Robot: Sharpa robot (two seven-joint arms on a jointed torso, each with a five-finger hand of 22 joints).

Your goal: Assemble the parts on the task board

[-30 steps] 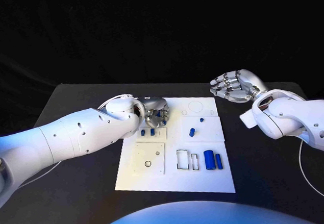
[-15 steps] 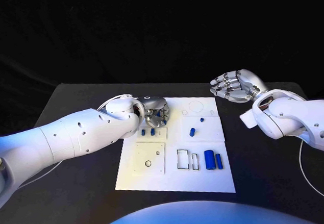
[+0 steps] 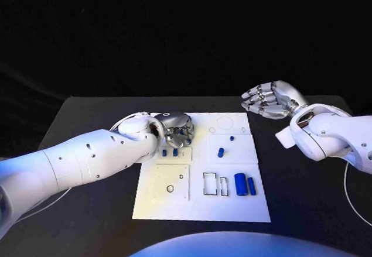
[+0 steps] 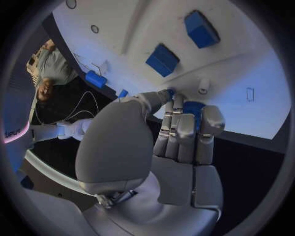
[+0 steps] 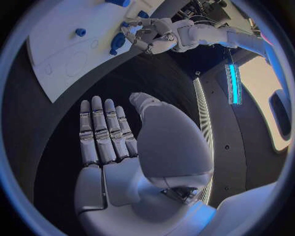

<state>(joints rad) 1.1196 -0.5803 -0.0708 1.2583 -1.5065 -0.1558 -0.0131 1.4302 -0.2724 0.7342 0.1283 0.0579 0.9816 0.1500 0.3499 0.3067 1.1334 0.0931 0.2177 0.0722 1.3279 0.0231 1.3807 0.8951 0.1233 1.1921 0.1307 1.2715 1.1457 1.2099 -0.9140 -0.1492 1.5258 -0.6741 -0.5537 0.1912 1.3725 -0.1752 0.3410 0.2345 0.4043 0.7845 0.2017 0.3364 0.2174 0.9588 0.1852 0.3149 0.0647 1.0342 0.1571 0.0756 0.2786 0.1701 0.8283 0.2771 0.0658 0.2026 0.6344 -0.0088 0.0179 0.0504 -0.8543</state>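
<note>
Black table (image 3: pixel 90 216), black backdrop (image 3: pixel 180 35).

A black surface (image 3: pixel 84 120) carries the white task board (image 3: pixel 242 207) at its middle, the board lying flat, with small blue parts (image 3: pixel 240 183) resting on the board's face.

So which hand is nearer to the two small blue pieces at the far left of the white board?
Left. The left hand hangs just beyond those two blue pieces, over the white board. The right hand is off the board, beyond its far right corner.
</note>
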